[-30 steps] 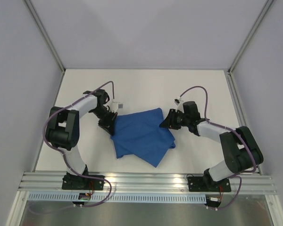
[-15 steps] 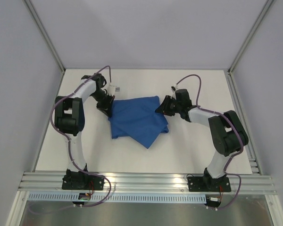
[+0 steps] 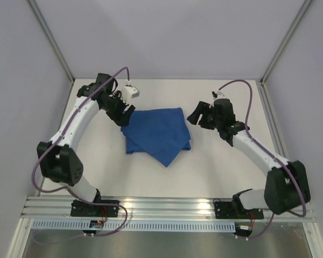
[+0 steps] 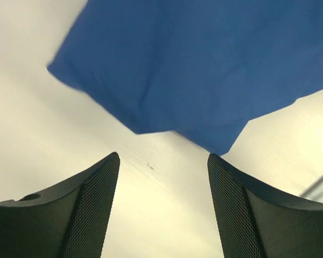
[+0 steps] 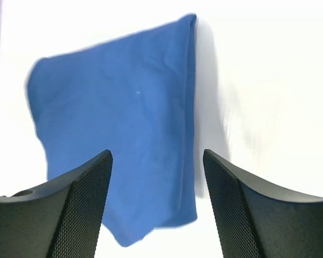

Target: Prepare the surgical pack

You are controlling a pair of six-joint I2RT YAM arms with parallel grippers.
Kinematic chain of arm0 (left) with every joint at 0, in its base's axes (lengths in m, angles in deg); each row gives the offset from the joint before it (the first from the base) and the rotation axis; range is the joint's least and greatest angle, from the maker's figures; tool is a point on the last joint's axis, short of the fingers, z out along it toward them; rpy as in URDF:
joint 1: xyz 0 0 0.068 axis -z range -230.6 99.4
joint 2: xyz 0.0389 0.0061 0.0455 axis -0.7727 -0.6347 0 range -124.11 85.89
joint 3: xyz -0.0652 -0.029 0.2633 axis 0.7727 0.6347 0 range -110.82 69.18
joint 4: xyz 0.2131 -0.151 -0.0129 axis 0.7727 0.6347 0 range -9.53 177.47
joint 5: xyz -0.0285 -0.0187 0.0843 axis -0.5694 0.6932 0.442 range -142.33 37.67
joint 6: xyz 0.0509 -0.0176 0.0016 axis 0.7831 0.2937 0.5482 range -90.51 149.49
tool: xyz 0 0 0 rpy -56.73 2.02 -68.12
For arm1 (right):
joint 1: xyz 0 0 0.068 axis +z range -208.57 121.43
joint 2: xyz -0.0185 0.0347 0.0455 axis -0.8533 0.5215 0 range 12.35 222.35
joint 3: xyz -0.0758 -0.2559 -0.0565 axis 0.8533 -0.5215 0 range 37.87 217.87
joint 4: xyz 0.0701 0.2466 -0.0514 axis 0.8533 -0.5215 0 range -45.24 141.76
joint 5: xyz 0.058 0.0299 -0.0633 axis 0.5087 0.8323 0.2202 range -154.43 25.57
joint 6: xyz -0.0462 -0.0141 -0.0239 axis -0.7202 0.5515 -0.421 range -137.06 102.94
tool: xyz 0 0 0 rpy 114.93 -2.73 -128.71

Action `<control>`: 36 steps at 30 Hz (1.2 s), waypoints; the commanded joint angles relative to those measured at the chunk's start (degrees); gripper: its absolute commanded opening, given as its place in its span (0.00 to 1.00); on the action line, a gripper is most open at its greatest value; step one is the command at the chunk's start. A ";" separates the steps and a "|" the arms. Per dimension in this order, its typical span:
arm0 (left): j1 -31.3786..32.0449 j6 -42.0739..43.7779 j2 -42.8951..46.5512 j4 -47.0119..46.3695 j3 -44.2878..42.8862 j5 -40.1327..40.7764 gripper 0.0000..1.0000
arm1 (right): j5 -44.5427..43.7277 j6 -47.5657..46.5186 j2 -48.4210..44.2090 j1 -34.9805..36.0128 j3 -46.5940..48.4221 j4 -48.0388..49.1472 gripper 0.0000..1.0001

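Observation:
The surgical pack shows only as a royal-blue cloth drape [image 3: 157, 134], folded into a loose bundle flat on the white table; no tray, instruments or gauze show. My left gripper [image 3: 126, 115] hovers just off the bundle's left far corner, open, with bare table between its fingers. In the left wrist view the drape [image 4: 204, 64] lies ahead of the open gripper [image 4: 162, 156]. My right gripper [image 3: 194, 117] hangs open just right of the bundle's right far corner. In the right wrist view the drape [image 5: 118, 123] lies below the open gripper [image 5: 157, 152], untouched.
The white table [image 3: 167, 94] is bounded by grey walls and slanted metal posts [image 3: 51, 40] at the back corners. A metal rail [image 3: 167, 207] with both arm bases runs along the near edge.
Both grippers were shut on the drape's far corners and carried it toward the back. Now both have opened, let go and drawn away; the drape rests flat.

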 commanded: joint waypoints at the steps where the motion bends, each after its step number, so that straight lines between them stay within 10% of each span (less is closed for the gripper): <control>1: 9.27 9.20 11.15 -0.95 8.75 4.53 0.75 | -5.50 0.77 -11.89 0.73 -3.93 -6.40 0.71; 7: 20.53 13.08 19.00 -16.86 24.78 16.94 0.83 | -1.47 9.27 -17.82 9.93 -13.25 -5.02 0.42; 12: 23.35 14.57 19.27 -23.80 32.24 16.25 1.00 | 4.70 20.10 -12.20 17.85 -20.38 16.60 0.12; 19: 28.02 17.65 17.08 -35.23 39.12 20.64 0.99 | 2.50 22.74 0.37 23.67 -18.00 25.82 0.01; 36: 28.10 13.61 17.42 -38.67 41.85 19.26 0.47 | -2.60 28.28 12.07 23.67 -17.74 35.69 0.00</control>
